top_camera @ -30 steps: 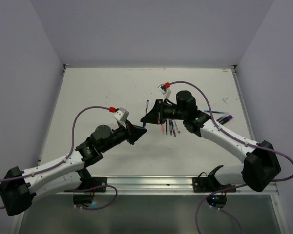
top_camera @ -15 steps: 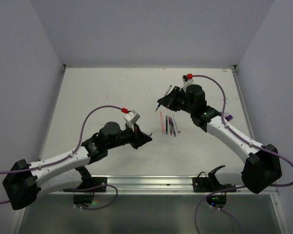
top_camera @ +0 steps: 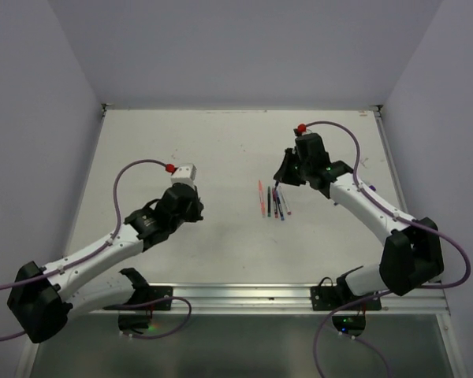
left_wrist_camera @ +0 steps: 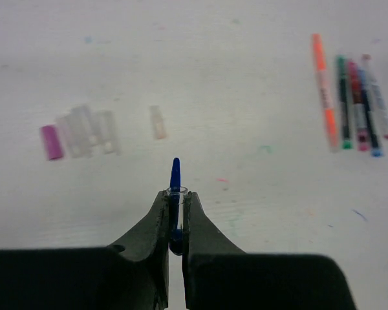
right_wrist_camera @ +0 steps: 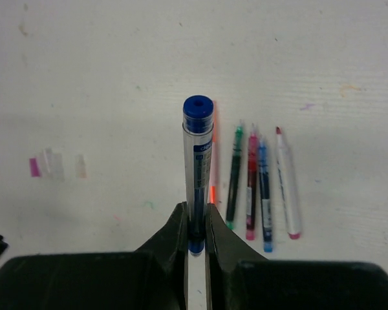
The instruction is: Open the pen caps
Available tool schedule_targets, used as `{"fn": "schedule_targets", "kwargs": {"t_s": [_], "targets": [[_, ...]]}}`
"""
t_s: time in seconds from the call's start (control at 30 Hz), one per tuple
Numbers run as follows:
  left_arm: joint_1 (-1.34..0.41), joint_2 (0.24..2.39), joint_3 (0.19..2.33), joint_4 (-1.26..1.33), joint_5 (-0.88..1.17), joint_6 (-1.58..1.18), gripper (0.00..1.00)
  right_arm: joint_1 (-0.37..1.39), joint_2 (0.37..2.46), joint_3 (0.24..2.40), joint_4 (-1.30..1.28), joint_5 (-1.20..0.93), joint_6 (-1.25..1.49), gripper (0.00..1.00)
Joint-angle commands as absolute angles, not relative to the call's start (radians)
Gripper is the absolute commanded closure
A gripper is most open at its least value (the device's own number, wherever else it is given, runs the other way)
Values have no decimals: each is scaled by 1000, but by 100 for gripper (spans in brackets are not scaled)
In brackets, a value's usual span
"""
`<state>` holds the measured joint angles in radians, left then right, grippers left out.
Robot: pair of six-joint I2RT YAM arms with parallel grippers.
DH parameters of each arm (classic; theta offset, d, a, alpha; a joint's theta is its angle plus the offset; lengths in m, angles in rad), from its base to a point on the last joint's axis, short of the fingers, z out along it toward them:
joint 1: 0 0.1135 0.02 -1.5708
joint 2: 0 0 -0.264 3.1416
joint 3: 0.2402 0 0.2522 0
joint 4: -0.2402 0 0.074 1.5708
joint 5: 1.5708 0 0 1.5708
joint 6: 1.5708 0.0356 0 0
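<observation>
White and faintly ink-stained, the table point(top_camera: 181, 142) is bounded by pale walls. A blue-tipped cap point(left_wrist_camera: 175, 175) is pinched between the nearly closed jaws of the left gripper point(left_wrist_camera: 175, 201), with its long axis pointing straight ahead of the fingers. The loose caps point(left_wrist_camera: 84, 129) are seen on the table ahead and to the left in that wrist view, a purple cap point(left_wrist_camera: 50, 142) at the outer end. The left arm is the nearer to them, bent low over the left half of the table. A blue pen point(right_wrist_camera: 197, 161) is clamped near one end by the right gripper point(right_wrist_camera: 195, 218), likewise almost closed, and is held above the row of pens point(right_wrist_camera: 255, 187), roughly parallel to them. Setting down is judged to be next for both.
</observation>
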<state>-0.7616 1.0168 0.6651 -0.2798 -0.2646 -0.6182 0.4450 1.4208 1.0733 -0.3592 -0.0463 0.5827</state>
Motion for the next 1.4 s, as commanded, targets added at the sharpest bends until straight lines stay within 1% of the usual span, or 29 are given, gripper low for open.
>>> {"fn": "schedule_targets", "kwargs": {"t_s": [0.0,0.07,0.13,0.23,0.3,0.4,0.7,0.87,1.0,1.03,1.1,1.37], "targets": [[-704,1022,706,-543,-638,-698,100,408,1446,1104,-540,-3,436,100],[-680,1048,710,-563,-705,-696,100,379,1477,1112,-586,-3,387,100],[-637,1072,716,-572,-730,-692,100,367,1509,1126,-612,34,365,100],[-568,1117,715,-565,-730,-721,100,361,1522,1098,-609,67,351,100],[-534,1135,693,-487,-715,-691,100,354,1540,1077,-588,69,348,100],[-482,1176,690,-441,-700,-674,100,339,1569,1065,-572,57,339,100],[-328,1350,693,-278,-543,-591,100,321,1646,1040,-519,12,324,100],[-302,1402,695,-215,-473,-565,100,319,1677,1035,-488,3,313,100],[-291,1430,699,-170,-420,-526,100,319,1686,1032,-471,-47,311,100],[-290,1436,704,-169,-404,-523,99,319,1686,1029,-462,-67,308,100],[-284,1457,707,-169,-397,-535,91,318,1678,1025,-454,-83,310,100],[-273,1471,669,-156,-376,-578,80,319,1661,1017,-448,-71,305,100]]}}
